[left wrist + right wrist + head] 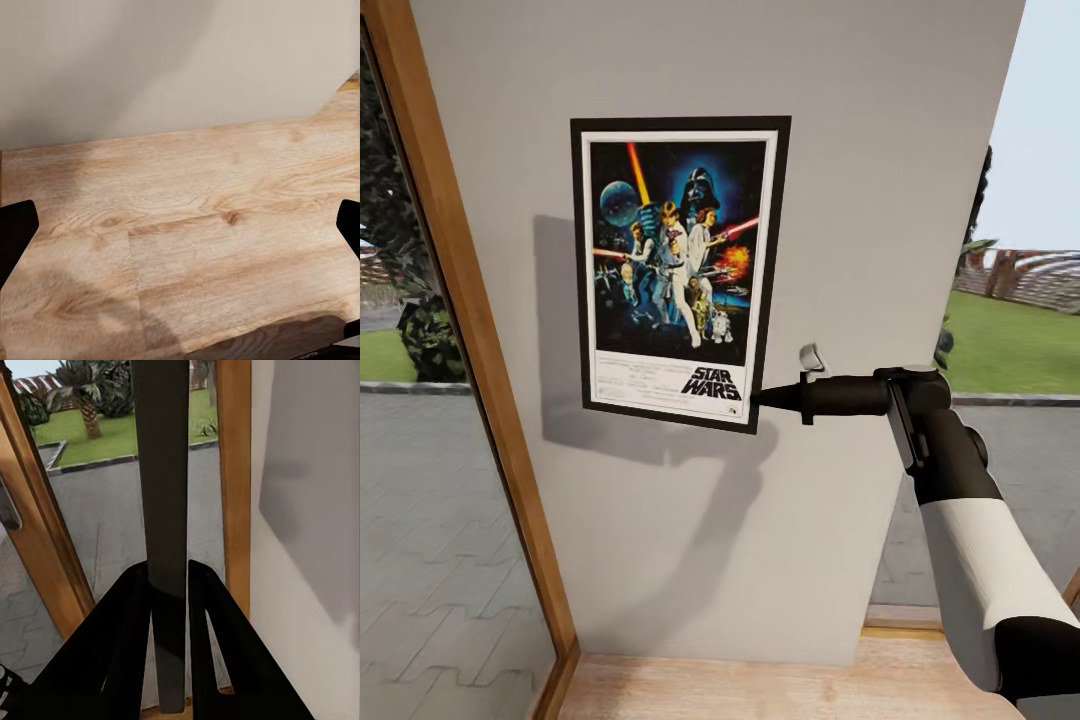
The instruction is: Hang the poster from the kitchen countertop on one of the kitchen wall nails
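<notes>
Poster: upright and flat against the wall, so we judge it is at nail height; nail visible just to its right.
Right gripper: we clamp the poster's lower right edge, keeping it steady.
Left gripper: spread wide, holding nothing, over the floor below the wall.

Pale grey wall panel fills centre of head view, soft shadows across its lower half. Wooden window frame slants down its left edge – glass beyond shows grey paved ground, strip of lawn, dark bush. Right of wall: green grass, low brick wall, pale sky. Light wood floor meets wall base – grain and knots visible, dark shadow at one edge.
</notes>
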